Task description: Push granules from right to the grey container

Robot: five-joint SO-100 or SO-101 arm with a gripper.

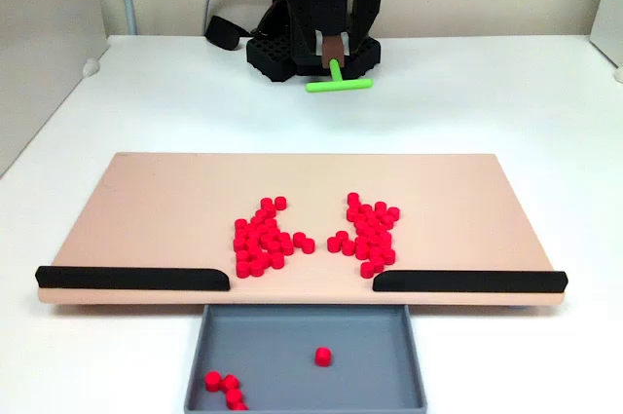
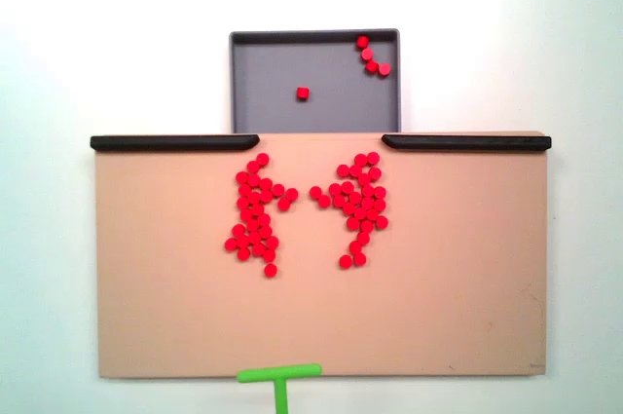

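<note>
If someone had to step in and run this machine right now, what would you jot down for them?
End effector: parked at the back of the table, off the peach board, shut on the green T-shaped stick.
Granules: two red clusters sit mid-board, one on each side of a bare lane that lines up with the gap between the two black strips.
Grey container: below that gap in this fixed view, holding only a handful of granules.
Done: a few granules are in.
Left: nearly everything; both clusters must go through the gap.
</note>
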